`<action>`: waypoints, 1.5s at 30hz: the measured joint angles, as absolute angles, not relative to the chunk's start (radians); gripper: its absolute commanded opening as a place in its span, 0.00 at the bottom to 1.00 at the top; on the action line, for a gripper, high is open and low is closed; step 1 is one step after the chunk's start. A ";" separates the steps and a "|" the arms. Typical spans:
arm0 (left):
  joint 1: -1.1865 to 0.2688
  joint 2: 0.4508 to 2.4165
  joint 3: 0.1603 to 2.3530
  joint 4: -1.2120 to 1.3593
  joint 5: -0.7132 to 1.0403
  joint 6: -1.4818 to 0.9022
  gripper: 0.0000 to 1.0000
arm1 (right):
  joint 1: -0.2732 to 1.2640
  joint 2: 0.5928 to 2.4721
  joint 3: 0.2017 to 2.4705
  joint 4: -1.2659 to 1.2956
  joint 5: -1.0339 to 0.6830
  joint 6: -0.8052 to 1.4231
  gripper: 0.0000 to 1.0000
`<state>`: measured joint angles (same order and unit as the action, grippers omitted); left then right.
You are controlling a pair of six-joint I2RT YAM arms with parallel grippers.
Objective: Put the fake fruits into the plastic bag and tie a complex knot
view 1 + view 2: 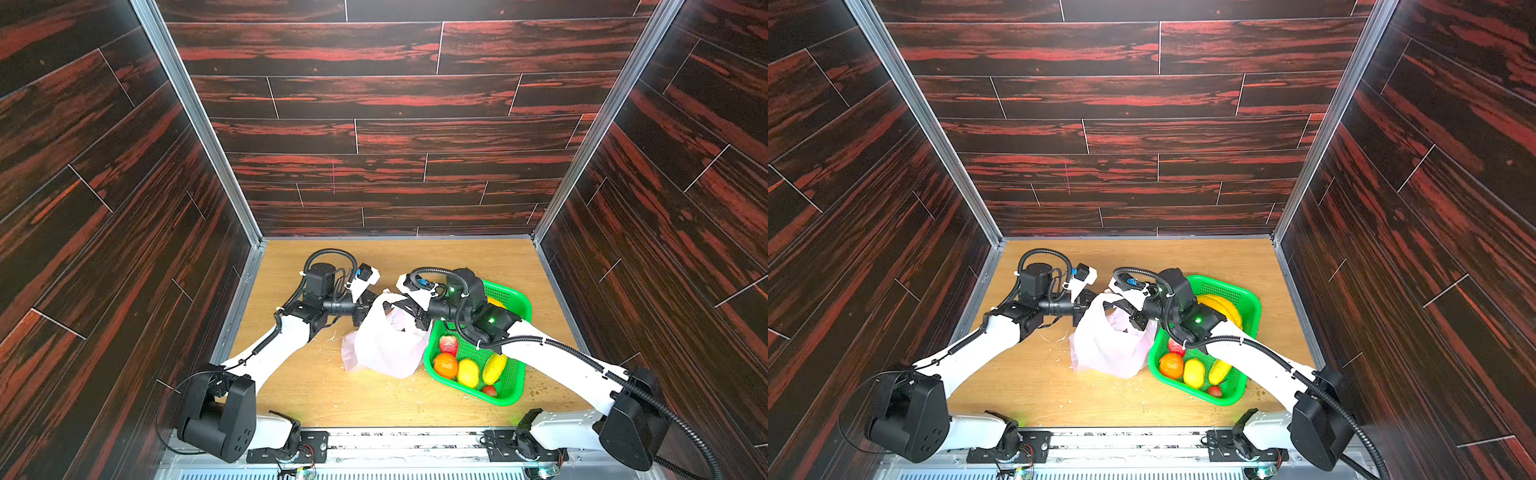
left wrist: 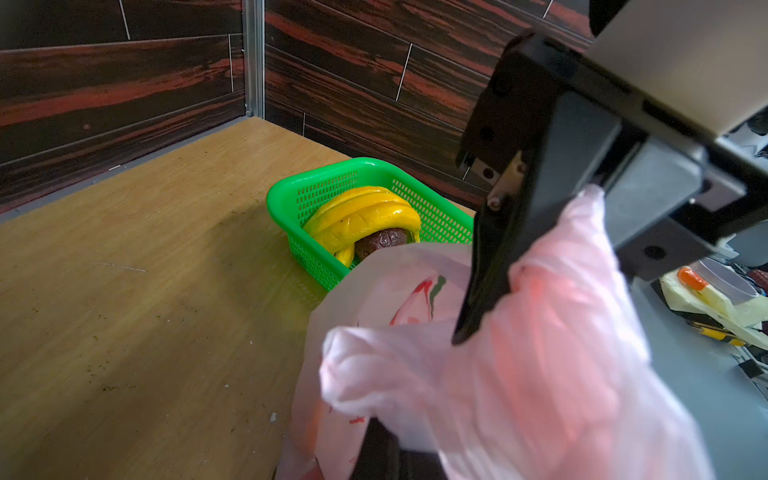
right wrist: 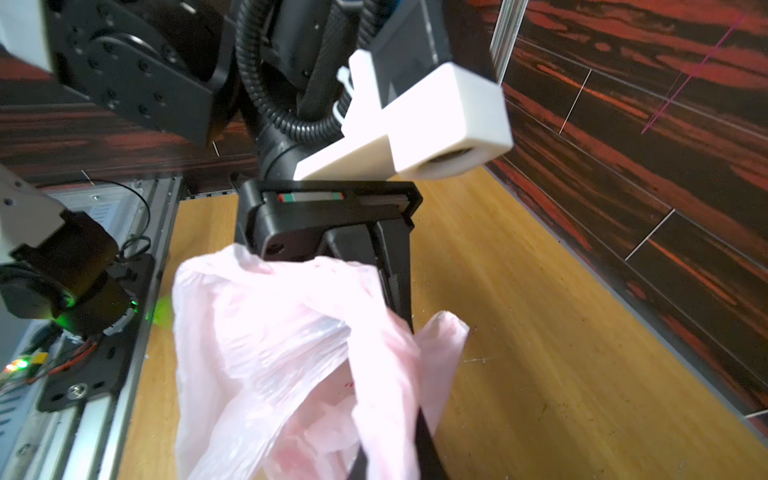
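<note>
The plastic bag (image 1: 384,345) (image 1: 1108,349) stands in the middle of the table, pale pink with its top pulled up. My left gripper (image 1: 365,308) (image 1: 1086,307) is shut on the bag's upper edge from the left; the film (image 2: 519,374) drapes over its jaws. My right gripper (image 1: 409,309) (image 1: 1121,309) is at the bag's top from the right, with a finger (image 2: 486,270) against the film, which hides its jaws. Fake fruits lie in the green basket: an orange (image 1: 445,365), a lemon (image 1: 468,372), two red fruits, a banana bunch (image 2: 365,212) and a dark brown fruit (image 2: 382,241). No knot shows.
The green basket (image 1: 498,402) (image 1: 1221,401) sits just right of the bag, under my right forearm. Dark wood-pattern walls close in the table on three sides. Crumbs and small white scraps are scattered on the wooden tabletop (image 1: 316,390).
</note>
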<state>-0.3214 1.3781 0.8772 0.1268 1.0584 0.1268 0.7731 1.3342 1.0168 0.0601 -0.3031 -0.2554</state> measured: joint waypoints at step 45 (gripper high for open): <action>-0.321 1.372 0.905 0.043 1.064 0.131 0.00 | 0.696 1.017 0.591 0.395 -0.542 0.421 0.45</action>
<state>-0.3210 1.3724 0.9047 0.0429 1.0637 0.1314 0.6960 1.0172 0.5911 0.3950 -0.5415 0.4206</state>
